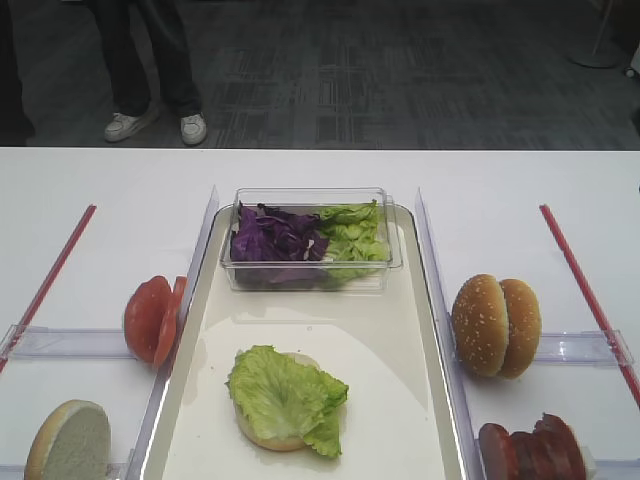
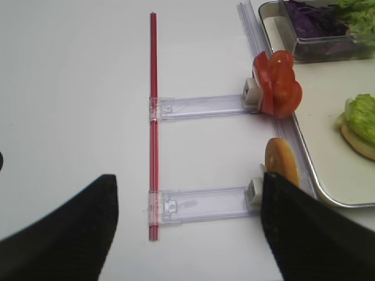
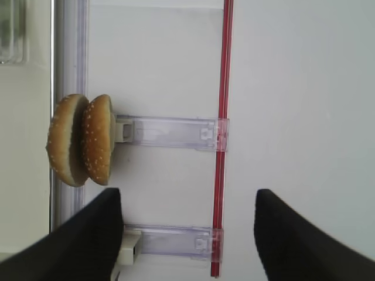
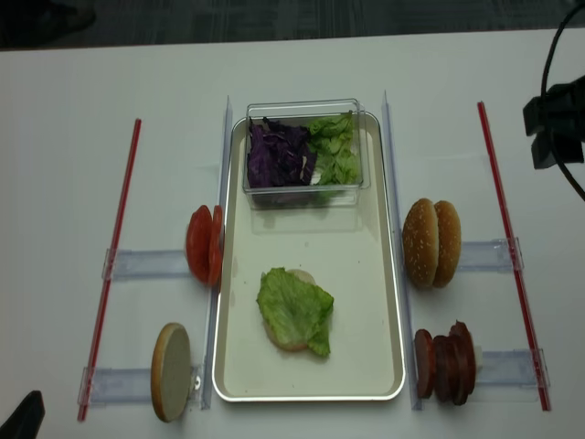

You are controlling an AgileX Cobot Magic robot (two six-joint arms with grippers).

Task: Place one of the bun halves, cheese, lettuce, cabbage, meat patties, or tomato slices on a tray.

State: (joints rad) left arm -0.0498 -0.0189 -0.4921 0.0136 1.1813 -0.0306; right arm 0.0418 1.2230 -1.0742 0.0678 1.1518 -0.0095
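With a bun half and lettuce (image 1: 288, 394) already stacked on the tray (image 1: 400, 330), both grippers hover off to its sides, fingers (image 3: 88, 240) spread and empty, beside the upright ingredients.

Both wrist views show matte black, broad, tapering fingers (image 3: 88, 240) on each pincer, without visible markings.

On the cream tray (image 4: 384, 302) we see a pale bun half (image 4: 291, 340) lying flat, with a ruffled green lettuce leaf (image 4: 294, 309) draped over it.
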